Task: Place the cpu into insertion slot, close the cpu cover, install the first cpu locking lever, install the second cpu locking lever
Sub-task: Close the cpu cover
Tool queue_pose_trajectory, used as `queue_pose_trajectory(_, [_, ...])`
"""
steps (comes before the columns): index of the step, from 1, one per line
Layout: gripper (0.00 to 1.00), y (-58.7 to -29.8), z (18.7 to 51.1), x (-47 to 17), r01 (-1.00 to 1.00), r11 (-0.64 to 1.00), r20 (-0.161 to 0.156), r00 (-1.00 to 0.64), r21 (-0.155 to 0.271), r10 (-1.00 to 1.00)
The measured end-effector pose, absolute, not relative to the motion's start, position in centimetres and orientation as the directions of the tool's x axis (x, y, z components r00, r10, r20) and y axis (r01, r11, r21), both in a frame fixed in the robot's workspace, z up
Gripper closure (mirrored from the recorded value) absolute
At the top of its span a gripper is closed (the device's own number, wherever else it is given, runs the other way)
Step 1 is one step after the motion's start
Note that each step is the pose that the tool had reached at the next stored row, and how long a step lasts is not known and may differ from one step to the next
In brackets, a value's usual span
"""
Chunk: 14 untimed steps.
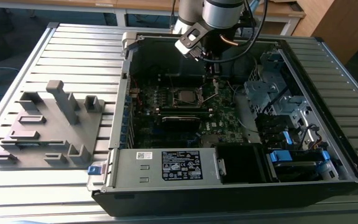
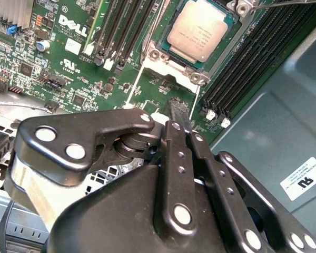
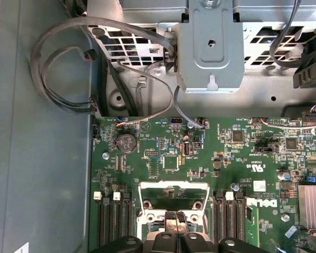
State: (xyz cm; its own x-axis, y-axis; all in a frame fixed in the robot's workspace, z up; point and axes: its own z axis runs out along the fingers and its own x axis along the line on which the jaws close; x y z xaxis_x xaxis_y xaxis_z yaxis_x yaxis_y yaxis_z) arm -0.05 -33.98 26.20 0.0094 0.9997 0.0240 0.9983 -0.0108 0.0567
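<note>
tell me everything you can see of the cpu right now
The cpu is a flat square chip with a dull silver-grey metal top, faint print on it, rounded corners and a thin dark green border. It lies flat in the insertion slot, whose silvery metal rim rings it closely, on the green motherboard. Whether that metal presses on its edges I cannot tell. Nothing rests on its top. The end effector is beside the socket, off the chip.

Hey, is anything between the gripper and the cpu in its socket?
Yes, the open cpu cover. In the second wrist view the gripper sits just off the insertion slot's silvery rim, with the cpu exposed beyond it.
</note>
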Motion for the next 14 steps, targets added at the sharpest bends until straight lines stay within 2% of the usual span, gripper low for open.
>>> queue_pose_trajectory(14, [0.89, -33.98, 26.17, 0.74, 0.998, -0.011, 0.024, 0.009, 0.057, 1.000])
